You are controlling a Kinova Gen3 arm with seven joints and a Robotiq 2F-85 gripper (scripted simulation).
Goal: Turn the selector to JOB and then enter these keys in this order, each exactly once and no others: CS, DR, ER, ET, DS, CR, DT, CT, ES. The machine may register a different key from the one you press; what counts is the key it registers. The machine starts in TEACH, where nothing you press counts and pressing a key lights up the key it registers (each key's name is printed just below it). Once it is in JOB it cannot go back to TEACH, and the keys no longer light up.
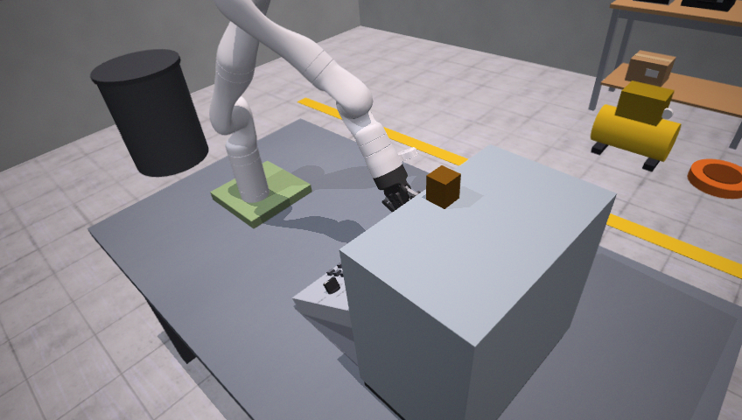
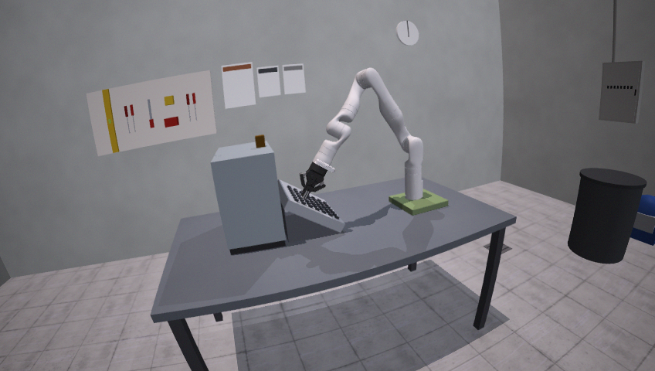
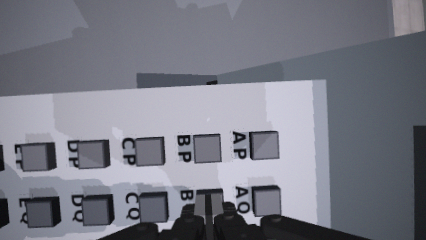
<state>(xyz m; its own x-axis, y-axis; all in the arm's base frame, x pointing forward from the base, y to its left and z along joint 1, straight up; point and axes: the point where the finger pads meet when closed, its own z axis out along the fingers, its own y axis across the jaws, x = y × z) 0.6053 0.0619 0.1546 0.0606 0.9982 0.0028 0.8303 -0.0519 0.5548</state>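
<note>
Keyboard panel (image 2: 334, 226) (image 3: 300, 110) sits under closed fingertips

You see the sloping panel on the table (image 1: 171, 260) (image 2: 276, 280), in front of the grey cabinet (image 1: 484, 234) (image 2: 248, 202). Your gripper (image 1: 398, 199) (image 2: 307, 194) (image 3: 208, 211) has its fingers together, holding nothing, over the partly hidden key (image 3: 209, 191) between CQ (image 3: 153, 207) and AQ (image 3: 266, 201). That key is probably BQ; you cannot tell whether the tips touch it.

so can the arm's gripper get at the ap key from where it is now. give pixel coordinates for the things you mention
Probably yes: the gripper (image 1: 400, 204) (image 2: 305, 196) (image 3: 208, 211) is shut, its fingertips over the BQ key (image 3: 209, 192), one row and one column from the AP key (image 3: 264, 145), and nothing visible stands above AP.
</note>
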